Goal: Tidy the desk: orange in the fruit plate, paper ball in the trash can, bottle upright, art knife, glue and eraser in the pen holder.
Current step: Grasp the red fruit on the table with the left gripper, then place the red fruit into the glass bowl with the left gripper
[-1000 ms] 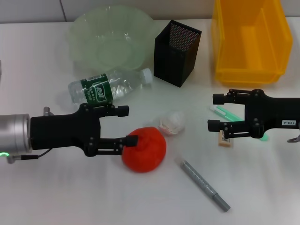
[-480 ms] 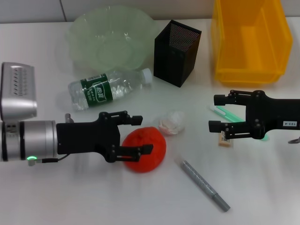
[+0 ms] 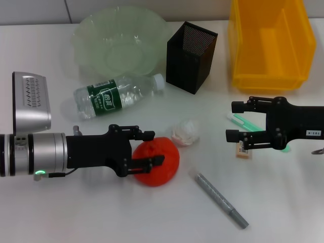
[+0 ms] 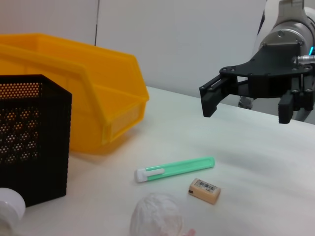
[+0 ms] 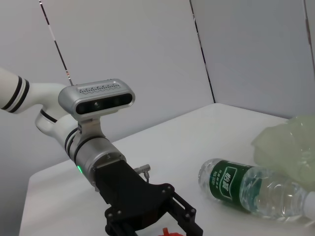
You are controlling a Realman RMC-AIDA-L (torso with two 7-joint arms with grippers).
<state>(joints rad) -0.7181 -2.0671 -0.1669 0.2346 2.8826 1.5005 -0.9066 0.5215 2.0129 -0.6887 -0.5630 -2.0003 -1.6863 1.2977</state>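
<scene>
The orange lies at the table's middle front. My left gripper is open, its fingers straddling the orange's top. The paper ball sits just right of it. The bottle lies on its side in front of the fruit plate. The pen holder and the yellow trash can stand at the back. My right gripper is open and hovers over the green glue stick and the eraser. The grey art knife lies at the front. The left wrist view shows the glue stick, the eraser and the right gripper above them.
The bottle and the plate's rim show in the right wrist view to the right of my left arm. The pen holder stands close beside the trash can.
My left arm has advanced to the right over the orange, and its jaws have narrowed a little. The right arm has hardly moved. No object has shifted.
</scene>
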